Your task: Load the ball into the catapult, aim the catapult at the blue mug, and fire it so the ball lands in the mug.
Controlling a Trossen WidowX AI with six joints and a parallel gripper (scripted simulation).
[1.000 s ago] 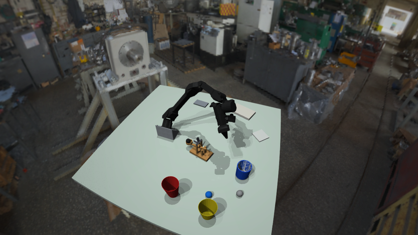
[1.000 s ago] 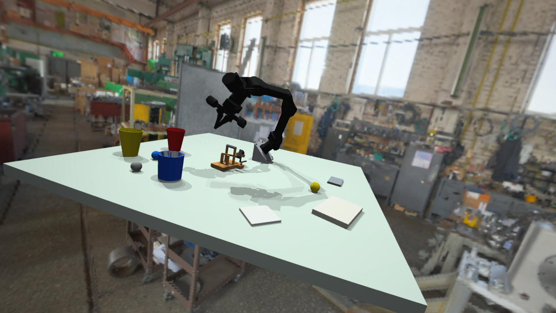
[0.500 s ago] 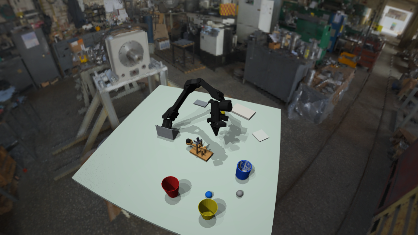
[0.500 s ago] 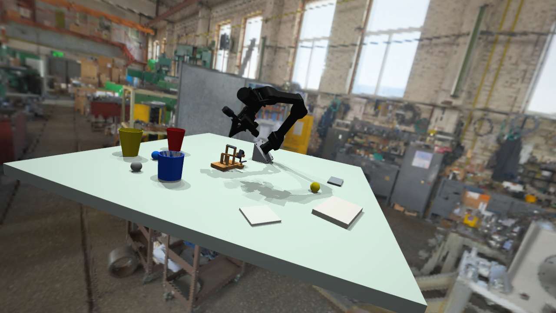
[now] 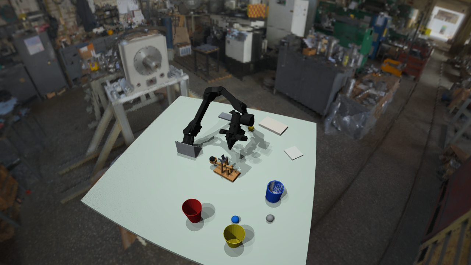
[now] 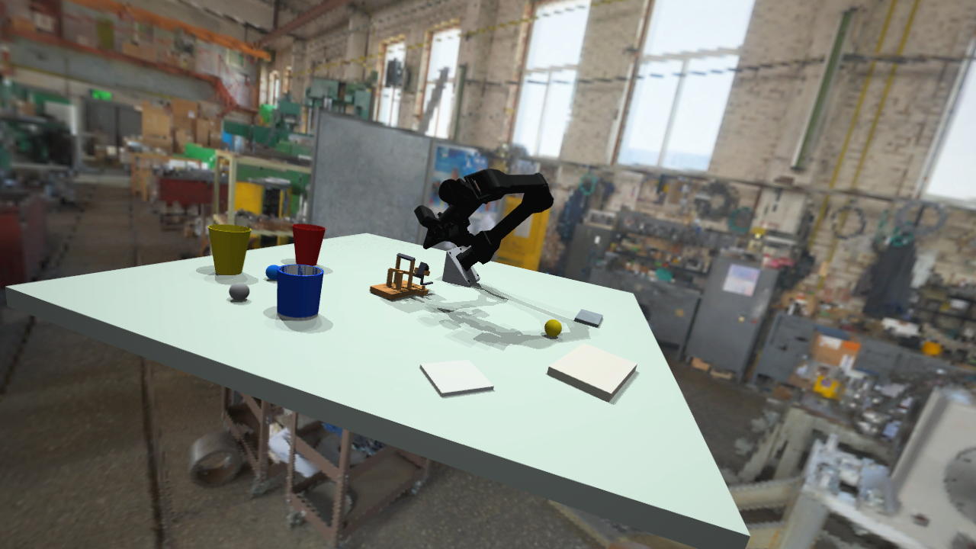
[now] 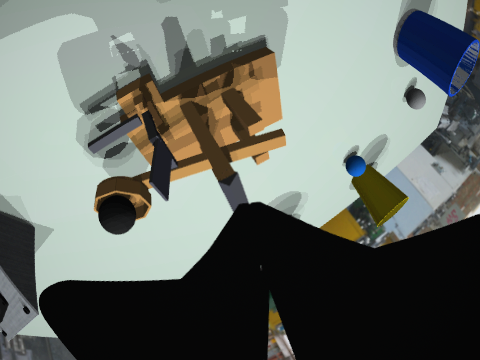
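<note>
The wooden catapult [image 5: 232,177] [image 6: 390,292] [image 7: 272,107] stands on the table, its cup end towards the arm's base. A black ball [image 5: 212,159] [image 7: 117,215] sits in the catapult's cup. The blue mug [image 5: 273,195] [image 6: 299,296] [image 7: 430,47] stands upright beyond the catapult's other end; I cannot tell whether the catapult points exactly at it. My gripper [image 5: 230,147] [image 6: 428,245] [image 7: 249,213] is shut and empty, pointing down above the table near the catapult. In the wrist view its fingers hide part of the table beside the throwing arm.
A red cup [image 5: 191,209] [image 6: 308,244], a yellow cup [image 5: 234,234] [image 6: 229,251], a blue ball [image 5: 235,219] [image 7: 356,166] and a grey ball [image 5: 269,217] [image 6: 239,292] stand beyond the catapult. A yellow ball [image 6: 553,328], a thick tile [image 5: 272,126] [image 6: 592,370] and a thin tile [image 5: 293,152] [image 6: 455,377] lie elsewhere.
</note>
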